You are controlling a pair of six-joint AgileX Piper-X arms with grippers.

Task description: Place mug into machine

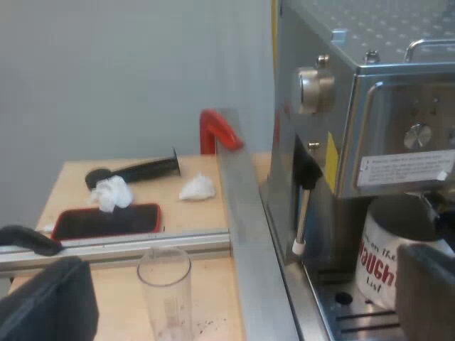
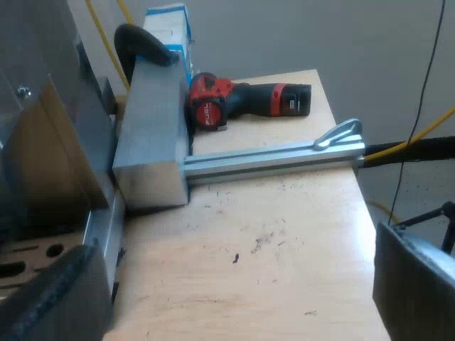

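The white mug [image 1: 384, 259] sits on the tray [image 1: 348, 316] of the espresso machine [image 1: 370, 106], under its spout; it looks hard, smooth and easy to break, so holding its round sides softly seems best. My left gripper [image 1: 238, 284] has its fingers wide apart, one just by the mug, holding nothing. The right wrist view shows instead my right gripper [image 2: 238, 284], fingers apart too, over the wooden table [image 2: 284, 234] near a red drill [image 2: 242, 99].
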